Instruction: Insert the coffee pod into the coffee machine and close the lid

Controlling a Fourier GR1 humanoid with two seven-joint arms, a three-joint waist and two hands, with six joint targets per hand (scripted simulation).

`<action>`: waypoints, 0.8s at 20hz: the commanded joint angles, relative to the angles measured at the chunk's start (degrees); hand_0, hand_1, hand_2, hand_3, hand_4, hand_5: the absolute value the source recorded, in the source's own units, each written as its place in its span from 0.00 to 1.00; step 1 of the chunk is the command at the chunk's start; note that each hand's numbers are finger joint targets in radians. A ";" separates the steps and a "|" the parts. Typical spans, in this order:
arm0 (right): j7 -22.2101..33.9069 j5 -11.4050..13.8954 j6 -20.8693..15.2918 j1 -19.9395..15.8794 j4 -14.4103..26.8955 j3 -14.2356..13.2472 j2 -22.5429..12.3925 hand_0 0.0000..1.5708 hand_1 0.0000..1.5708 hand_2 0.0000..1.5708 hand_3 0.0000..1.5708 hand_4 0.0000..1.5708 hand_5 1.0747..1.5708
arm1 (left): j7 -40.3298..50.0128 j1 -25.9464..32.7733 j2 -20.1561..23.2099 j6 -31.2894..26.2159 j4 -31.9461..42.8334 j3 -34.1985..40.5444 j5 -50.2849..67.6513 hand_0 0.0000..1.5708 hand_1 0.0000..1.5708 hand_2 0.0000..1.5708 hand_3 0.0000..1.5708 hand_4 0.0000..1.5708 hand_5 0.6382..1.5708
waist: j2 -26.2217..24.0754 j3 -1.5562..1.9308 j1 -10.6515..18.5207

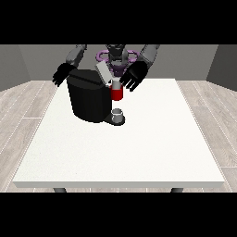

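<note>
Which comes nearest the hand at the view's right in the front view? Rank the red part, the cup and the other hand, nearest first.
From the hand at the view's right:
1. Red part, just below-left, on the machine's front.
2. Cup, lower, under the red part.
3. Other hand, across the machine, at the view's left.

My torso mostly in view above the coffee machine [90, 99], coffee pod too small to make out, counter [139, 148] legs cut off below

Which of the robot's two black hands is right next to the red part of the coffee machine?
The hand at the view's right. It hangs beside the machine's red part, while the hand at the view's left is behind the black coffee machine, far from the red.
</note>
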 commanded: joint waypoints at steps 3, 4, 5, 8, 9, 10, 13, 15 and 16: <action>1.22 -0.22 -1.62 -3.91 2.42 -1.80 -0.59 0.00 0.00 0.00 0.00 0.29 1.00 | 0.27 -0.63 -1.85 -1.91 -0.54 -3.35 -2.78 0.36 0.36 0.52 0.41 0.15 1.00 | 0.31 -0.12 1.68; 0.91 -1.22 0.13 -2.51 0.67 -1.52 -0.95 0.00 0.00 0.00 0.00 0.29 1.00 | -2.40 1.59 -0.38 -1.51 -0.01 -3.30 -3.07 0.00 0.00 0.24 0.07 0.00 1.00 | 0.32 -0.13 1.03; 2.04 0.04 0.44 -0.39 -1.70 1.09 -0.15 0.00 0.00 0.00 0.00 0.26 1.00 | -2.79 -0.04 3.61 -4.10 1.72 -1.86 -2.60 0.00 0.00 0.00 0.00 0.00 1.00 | 0.13 -0.14 -1.27; 1.01 1.03 -1.89 -0.31 -0.27 1.41 1.68 0.00 0.00 0.00 0.00 0.30 1.00 | -1.99 1.20 0.70 -4.46 1.00 -3.51 -3.55 0.00 0.00 0.00 0.00 0.00 1.00 | -1.34 -0.13 0.67; -0.74 2.91 -2.36 0.43 -0.47 4.17 2.63 0.00 0.00 0.00 0.00 0.28 1.00 | -0.32 -2.78 3.42 -5.93 2.06 -2.00 -3.22 0.00 0.00 0.00 0.00 0.00 1.00 | 1.08 -0.13 -1.40; 0.53 0.20 -0.32 0.88 0.54 0.89 0.64 0.00 0.00 0.00 0.00 0.26 1.00 | 0.81 -0.78 1.33 -4.73 1.17 -2.77 -3.77 0.00 0.00 0.00 0.00 0.00 1.00 | -1.47 -0.12 -0.90; -1.18 0.05 -0.64 -0.68 1.49 -0.65 -0.36 0.00 0.00 0.00 0.00 0.28 1.00 | -2.18 -0.45 1.50 -4.39 0.15 -2.20 -3.25 0.00 0.00 0.00 0.00 0.00 1.00 | -0.26 -0.12 0.83; -2.39 0.61 -2.09 -0.92 4.29 -0.48 1.21 0.00 0.00 0.00 0.00 0.22 1.00 | -0.65 -2.02 1.15 -6.33 -0.73 -2.95 -3.75 0.00 0.00 0.00 0.00 0.00 1.00 | -0.98 -0.11 2.56; -1.39 -0.55 0.51 0.82 4.21 -1.78 -1.64 0.00 0.00 0.00 0.00 0.23 1.00 | -0.38 0.22 0.35 -5.71 -0.58 -2.98 -3.81 0.00 0.00 0.00 0.00 0.00 1.00 | -2.70 -0.12 2.09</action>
